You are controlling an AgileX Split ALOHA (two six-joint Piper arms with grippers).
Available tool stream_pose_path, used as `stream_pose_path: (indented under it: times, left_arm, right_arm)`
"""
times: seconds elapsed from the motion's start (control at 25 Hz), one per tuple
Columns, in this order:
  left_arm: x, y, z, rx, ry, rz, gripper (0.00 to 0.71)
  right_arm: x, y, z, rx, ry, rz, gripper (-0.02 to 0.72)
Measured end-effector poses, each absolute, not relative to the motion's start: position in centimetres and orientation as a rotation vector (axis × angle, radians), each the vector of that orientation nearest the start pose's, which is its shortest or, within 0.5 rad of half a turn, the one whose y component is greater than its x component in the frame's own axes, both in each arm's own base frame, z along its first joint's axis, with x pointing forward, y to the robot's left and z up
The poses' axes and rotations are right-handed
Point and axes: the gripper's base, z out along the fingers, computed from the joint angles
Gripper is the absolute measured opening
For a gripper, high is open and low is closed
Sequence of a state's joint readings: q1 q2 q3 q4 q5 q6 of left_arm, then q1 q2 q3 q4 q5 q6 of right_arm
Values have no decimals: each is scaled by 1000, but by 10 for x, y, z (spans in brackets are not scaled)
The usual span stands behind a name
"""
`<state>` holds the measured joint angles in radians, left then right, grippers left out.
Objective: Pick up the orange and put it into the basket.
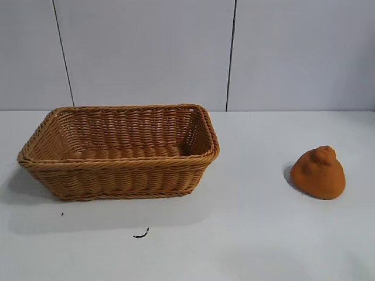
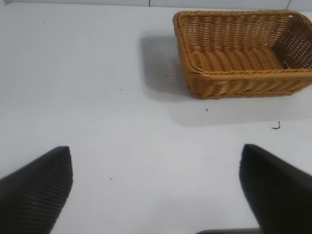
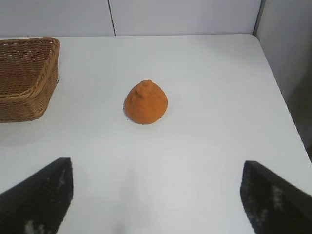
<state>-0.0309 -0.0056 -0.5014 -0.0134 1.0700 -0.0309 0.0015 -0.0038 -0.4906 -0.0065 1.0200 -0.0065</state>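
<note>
The orange [image 1: 319, 172], lumpy and cone-shaped with a knobby top, rests on the white table at the right; it also shows in the right wrist view [image 3: 146, 102]. The wicker basket [image 1: 202, 126] stands empty at the left and also shows in the left wrist view [image 2: 229, 73] and the right wrist view [image 3: 46, 73]. My right gripper [image 3: 157, 168] is open and empty, well short of the orange. My left gripper [image 2: 156, 156] is open and empty above bare table, away from the basket. Neither gripper shows in the exterior view.
A small dark squiggle [image 1: 141, 235] and a speck [image 1: 62, 214] mark the table in front of the basket. The table's right edge [image 3: 282, 97] lies beyond the orange. A grey panelled wall [image 1: 176, 52] stands behind.
</note>
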Motion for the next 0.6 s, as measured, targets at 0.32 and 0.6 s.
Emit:
stream_pose_path:
  times: [0.32,0.6]
  left_arm:
    - [-6,-1,277,1,2047,-55,666]
    - [-6,-1,277,1,2047,-55,666]
  right_arm:
    - [-3,-1,278,-8,2008,-11,638]
    - [-2,-3,285,-7,2010,-50,638]
